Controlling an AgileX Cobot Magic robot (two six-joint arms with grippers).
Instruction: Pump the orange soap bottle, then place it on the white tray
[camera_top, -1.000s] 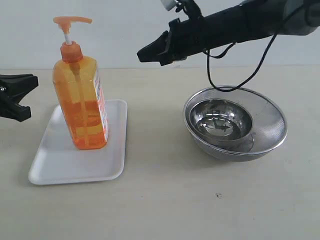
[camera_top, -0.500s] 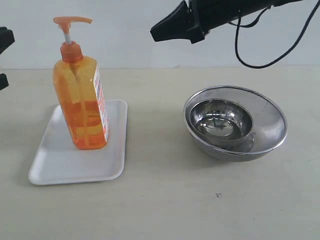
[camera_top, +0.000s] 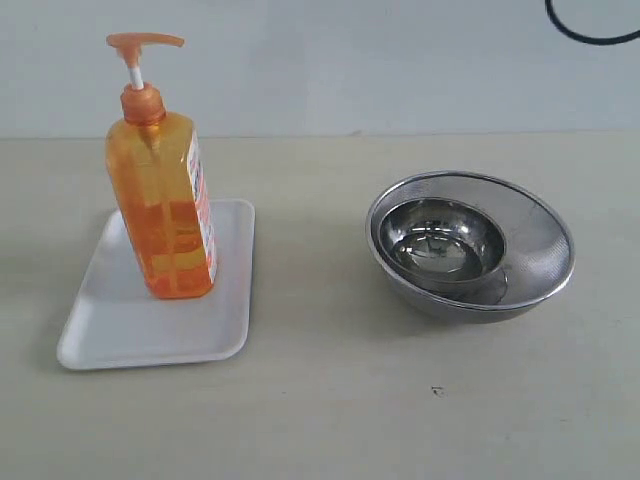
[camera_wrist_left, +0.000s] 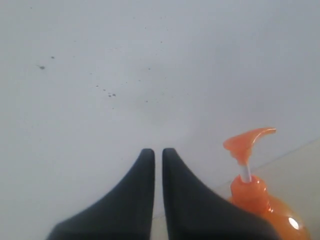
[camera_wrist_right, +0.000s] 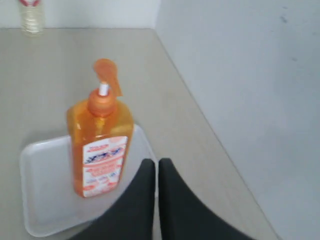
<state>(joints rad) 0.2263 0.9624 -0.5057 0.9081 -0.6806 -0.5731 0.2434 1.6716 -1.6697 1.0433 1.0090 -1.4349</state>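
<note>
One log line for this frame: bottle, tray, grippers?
orange soap bottle: upright on white tray; left gripper: shut, empty; right gripper: shut, empty

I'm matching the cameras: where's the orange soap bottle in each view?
Exterior: orange soap bottle stands left, on the white tray.
Left wrist: only pump and shoulder show, beside the left gripper.
Right wrist: whole bottle on the tray, past the right gripper.
Shared landmark: its pump head.

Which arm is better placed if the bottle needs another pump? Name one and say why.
Left, probably. The orange soap bottle stands on the white tray on the left arm's side, and its pump head shows close beside the shut left gripper. The right gripper appears farther from it.
</note>
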